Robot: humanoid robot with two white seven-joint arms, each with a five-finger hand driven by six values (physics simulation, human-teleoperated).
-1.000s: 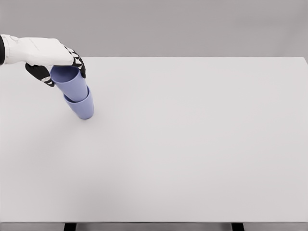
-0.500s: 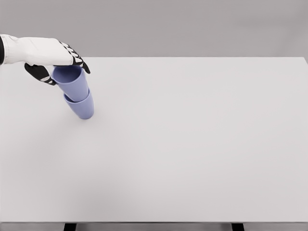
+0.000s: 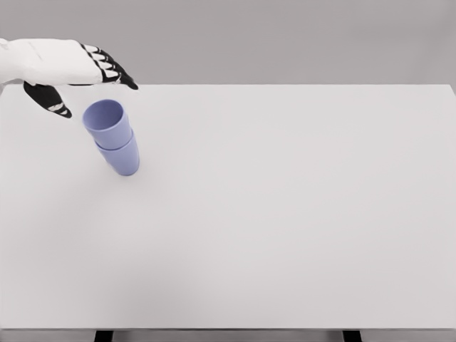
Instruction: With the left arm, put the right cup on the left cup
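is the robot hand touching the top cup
No, the left robot hand is open and lifted clear of the top cup, which sits nested in the bottom cup.

A white table [image 3: 285,214] carries two nested blue cups [image 3: 114,139] near its far-left corner.

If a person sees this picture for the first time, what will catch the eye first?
Probably the two blue cups, one stacked inside the other, standing at the far left of the white table. Just above and behind them hangs the left robot hand, white and black, fingers spread and holding nothing, apart from the cups.
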